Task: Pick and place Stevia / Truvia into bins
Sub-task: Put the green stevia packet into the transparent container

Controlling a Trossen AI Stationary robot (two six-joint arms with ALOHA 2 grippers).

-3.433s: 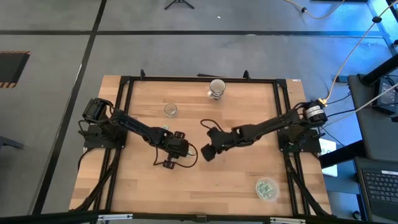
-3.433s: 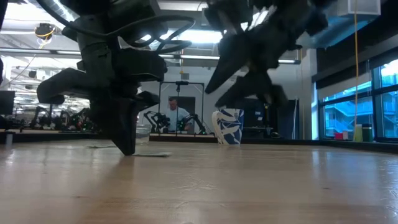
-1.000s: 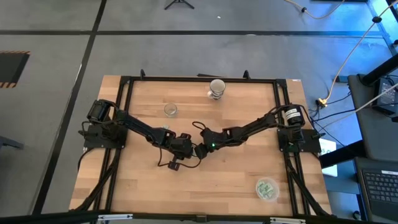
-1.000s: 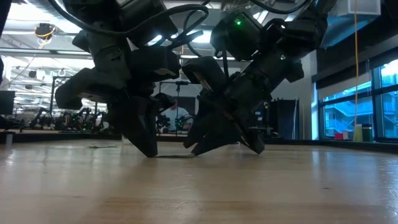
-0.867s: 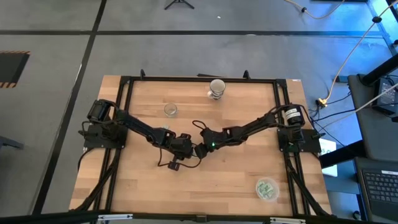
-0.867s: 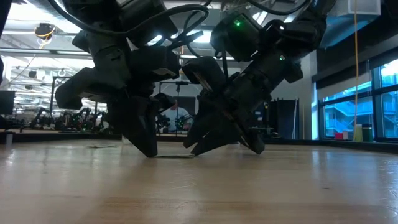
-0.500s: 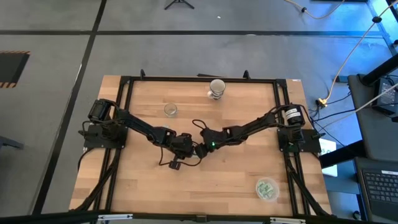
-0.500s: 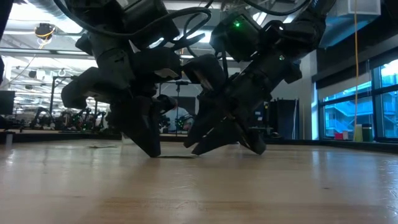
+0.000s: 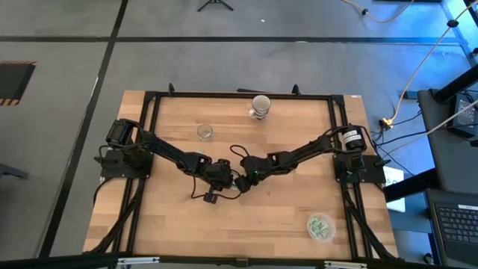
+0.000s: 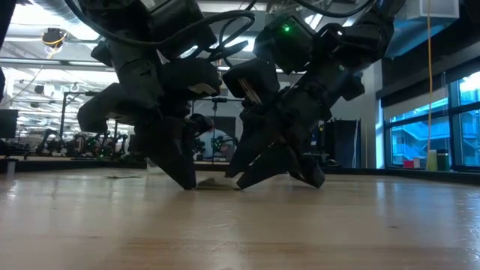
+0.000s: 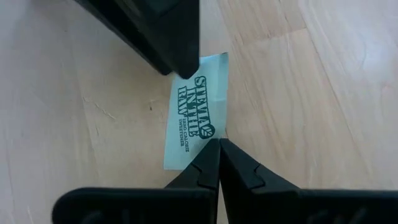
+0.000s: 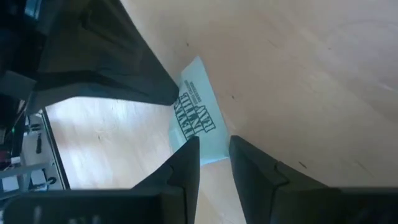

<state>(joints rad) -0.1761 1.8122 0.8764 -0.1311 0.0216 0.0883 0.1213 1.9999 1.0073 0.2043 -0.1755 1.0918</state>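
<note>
One Stevia sachet point(image 11: 196, 112), pale blue-green with dark print, lies flat on the wooden table near its middle. My left gripper point(image 11: 219, 144) is shut, and its tips are down on the sachet. My right gripper point(image 12: 214, 155) comes at the sachet from the opposite side. Its fingers stand a little apart at the sachet's other end point(image 12: 208, 149). In the high view the two grippers point(image 9: 227, 176) point(image 9: 240, 180) meet tip to tip and hide the sachet. The bin point(image 9: 321, 226), a clear round tub with sachets in it, stands at the near right. My left gripper presses its shut fingertips point(image 11: 211, 155) down on the sachet beside one long edge point(image 11: 214, 134), near one end. The fingers slant down from the table's left. The sachet lies flat under them. My right gripper has one fingertip point(image 11: 180, 62) on a corner of the sachet's other short end point(image 11: 208, 62), slanting down from the table's right. The sachet's end shows in the gap between the fingers. Whether they pinch it, I cannot tell.
A small clear glass point(image 9: 205, 132) and a white patterned cup point(image 9: 261, 106) stand toward the far edge. A black frame point(image 9: 239, 95) runs round the table. Bare wood lies between the grippers and the tub.
My right gripper has turned a little at the wrist while coming down to the sachet. My left gripper keeps its shut tips on the sachet, which stays where it was.
</note>
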